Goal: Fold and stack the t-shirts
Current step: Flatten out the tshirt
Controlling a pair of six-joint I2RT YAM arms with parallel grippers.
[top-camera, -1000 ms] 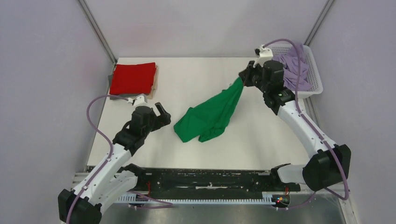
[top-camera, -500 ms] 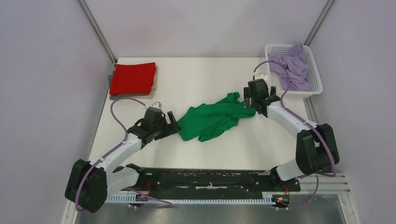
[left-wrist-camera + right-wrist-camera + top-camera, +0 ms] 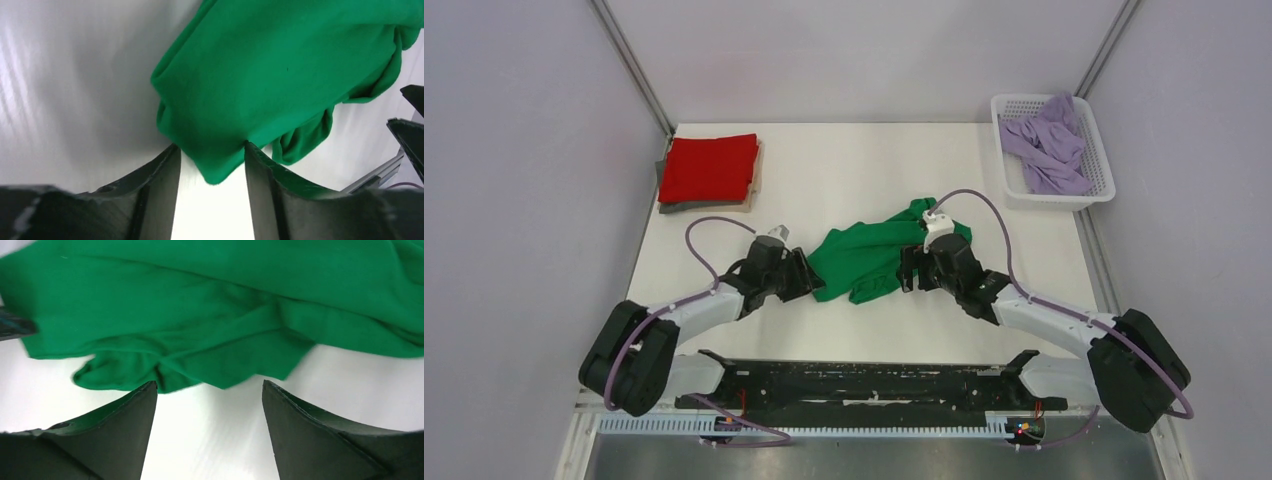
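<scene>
Taking hold of the crumpled green t-shirt point(image 3: 864, 258) in the middle of the counter point(image 3: 844, 170), with left fingers point(image 3: 155, 181) half-wide astride a corner, right fingers point(image 3: 116, 426) wide and empty near its edge; next, pinch both and spread flat

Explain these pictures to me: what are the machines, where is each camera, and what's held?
Two robot arms stand at the near edge of the table, each ending in a two-finger gripper. One camera looks down from above; the others sit on the wrists. A crumpled green t-shirt lies mid-table, a folded red t-shirt tops a pile far left, lavender cloth lies in a white basket far right. The left gripper straddles a green corner; whether it pinches yet is unclear. The right gripper is open, holding nothing.
</scene>
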